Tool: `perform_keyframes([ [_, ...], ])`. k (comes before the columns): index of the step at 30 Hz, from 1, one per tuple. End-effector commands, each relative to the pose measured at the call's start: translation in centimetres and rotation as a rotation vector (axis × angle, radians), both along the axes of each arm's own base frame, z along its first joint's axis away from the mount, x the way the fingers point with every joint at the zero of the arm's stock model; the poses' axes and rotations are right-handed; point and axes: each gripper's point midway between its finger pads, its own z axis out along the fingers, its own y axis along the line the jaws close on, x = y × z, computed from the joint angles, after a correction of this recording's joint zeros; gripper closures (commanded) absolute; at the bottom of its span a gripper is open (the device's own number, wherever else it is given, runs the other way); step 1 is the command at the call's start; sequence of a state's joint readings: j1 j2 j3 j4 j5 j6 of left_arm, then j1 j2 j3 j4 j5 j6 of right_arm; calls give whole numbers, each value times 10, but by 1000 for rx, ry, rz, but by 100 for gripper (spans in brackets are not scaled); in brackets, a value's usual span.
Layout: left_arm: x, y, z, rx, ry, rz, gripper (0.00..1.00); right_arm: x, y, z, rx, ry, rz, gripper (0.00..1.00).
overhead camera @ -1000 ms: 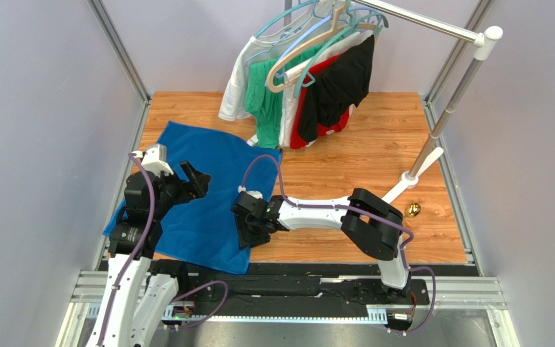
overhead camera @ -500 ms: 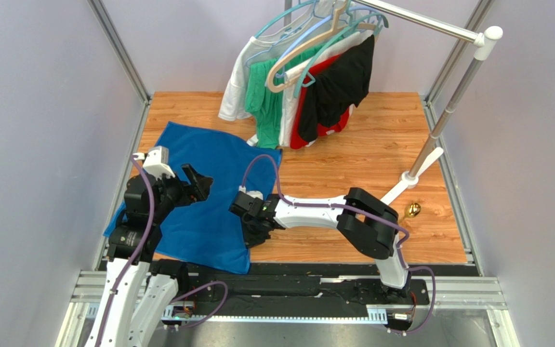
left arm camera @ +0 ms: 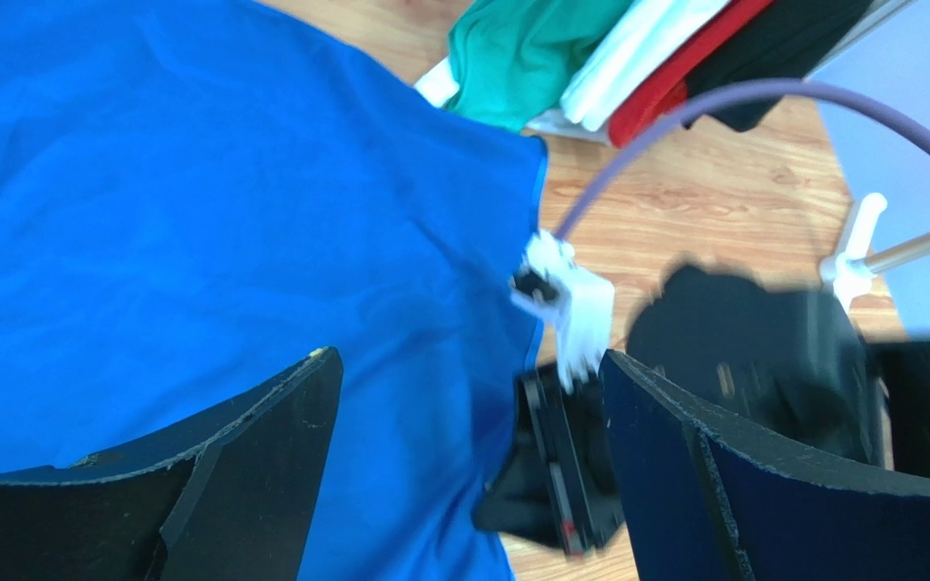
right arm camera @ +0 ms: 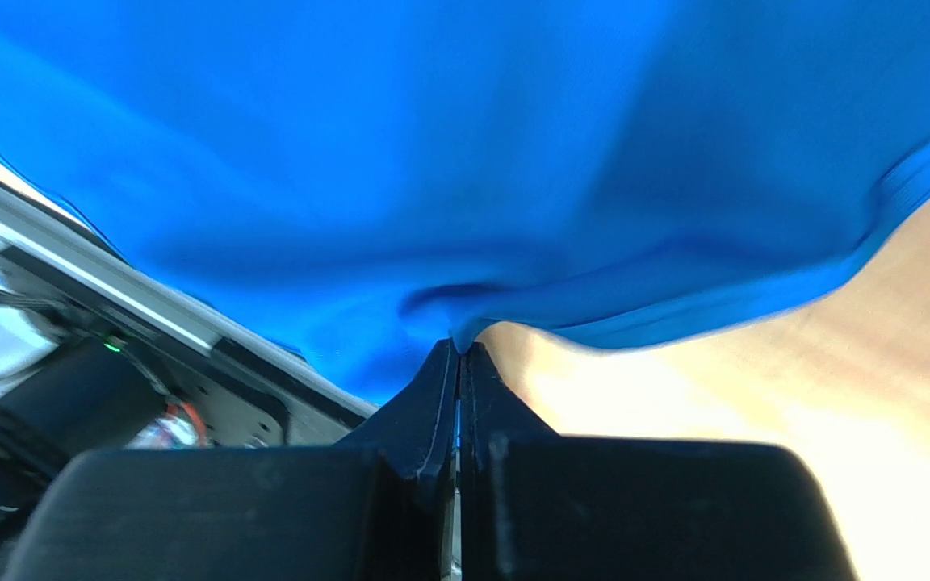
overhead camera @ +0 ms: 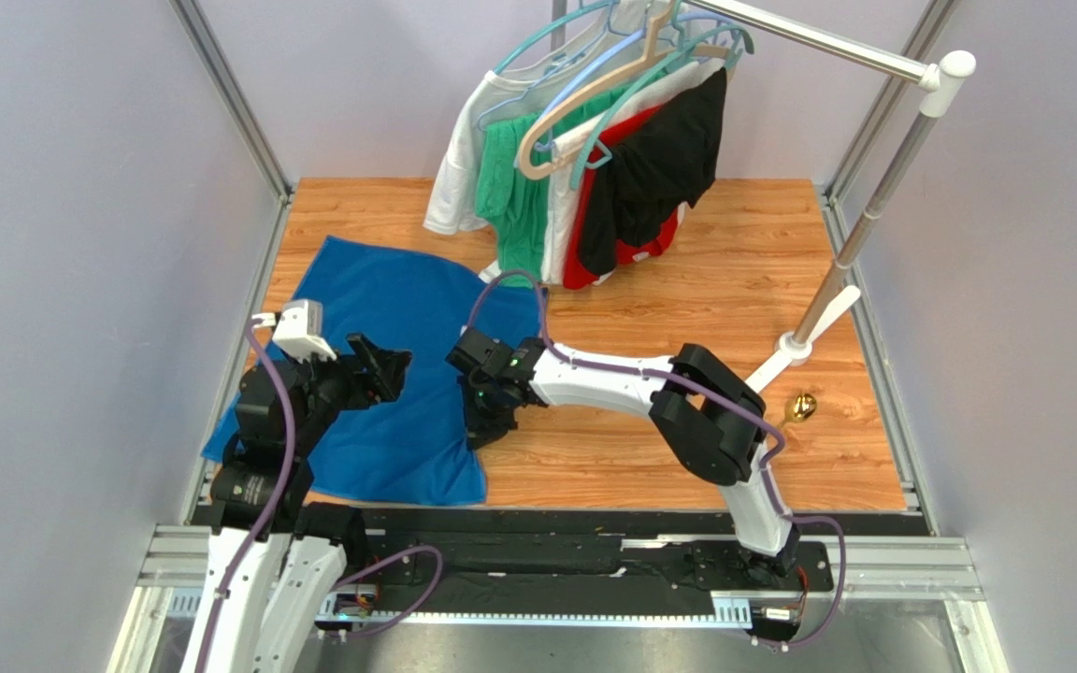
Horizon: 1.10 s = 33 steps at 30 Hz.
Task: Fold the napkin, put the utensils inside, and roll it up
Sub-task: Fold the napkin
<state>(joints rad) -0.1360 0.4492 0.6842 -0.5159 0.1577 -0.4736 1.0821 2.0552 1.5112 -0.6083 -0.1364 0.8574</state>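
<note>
So the napkin (overhead camera: 390, 316) is spread flat on the left side of the table (overhead camera: 727, 253). It sits at a bit of a slant, with its long axis running roughly from the near edge toward the back, its back-right corner right up by the hanging clothes (overhead camera: 601, 154).

The right fingers (right arm camera: 459, 363) are squeezed completely together on the napkin's right hem, fairly far down toward the near-right corner. In the wrist view a little pucker of blue fabric gets pulled into the tips, with bare wood just off to the right. So that pinch has cloth in it, though I can't tell how much.

The left fingers (overhead camera: 383, 372) are spread wide with nothing between them. They hang over the middle of the cloth, a little left of where the right arm is pinching.

Here's what matters for the fold. Nearly all of the napkin lies to the left of the right fingers and away from them, so my guess is the grabbed edge has to travel leftward, across the long axis, to lay one half over the other. The left arm is the closer one to the bulk of the fabric, so it looks well placed to pin it or take the opposite side.

The fabric looks thin and slippery, so I'd worry about it dragging along instead of folding. I can spot a gold spoon on the right side of the table.
</note>
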Motion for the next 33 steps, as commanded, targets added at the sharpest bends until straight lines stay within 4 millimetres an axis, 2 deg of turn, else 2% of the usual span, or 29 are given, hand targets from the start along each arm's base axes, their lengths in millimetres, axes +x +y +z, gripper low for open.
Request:
perform_keyframes([
  [1,-4,-6,15,-25,-97,-31,14,31,20,26,129,15,19,100],
  [5,0,-13,8,-16,-60,-63,19,53,23,32,183,41,19,100],
  [8,5,-19,-1,8,-25,-79,22,64,26,41,226,55,21,100],
  [13,9,-35,-16,36,-4,-120,24,79,25,43,279,91,1,100],
  [14,11,-37,-29,55,22,-120,24,83,23,44,291,100,-4,100],
  [15,9,-52,-31,65,9,-171,24,86,23,44,295,102,-6,100],
  [16,9,-56,-38,78,13,-182,24,89,23,42,295,106,-8,100],
  [17,9,-63,-52,101,38,-205,25,92,21,40,295,112,-15,100],
  [18,5,-74,-55,105,30,-251,25,94,21,40,299,111,-17,100],
  [22,-2,-84,-71,149,37,-283,26,104,17,34,296,119,-44,100],
  [25,-11,-89,-93,169,67,-291,26,110,17,33,308,127,-60,100],
  [26,-14,-89,-111,191,96,-293,26,110,17,32,306,128,-62,100],
  [28,-15,-98,-117,174,92,-307,26,112,17,31,308,130,-68,100],
  [29,-18,-104,-126,196,106,-328,26,113,18,31,308,132,-70,100],
  [33,-12,-114,-138,284,107,-346,28,113,19,28,309,141,-73,100],
])
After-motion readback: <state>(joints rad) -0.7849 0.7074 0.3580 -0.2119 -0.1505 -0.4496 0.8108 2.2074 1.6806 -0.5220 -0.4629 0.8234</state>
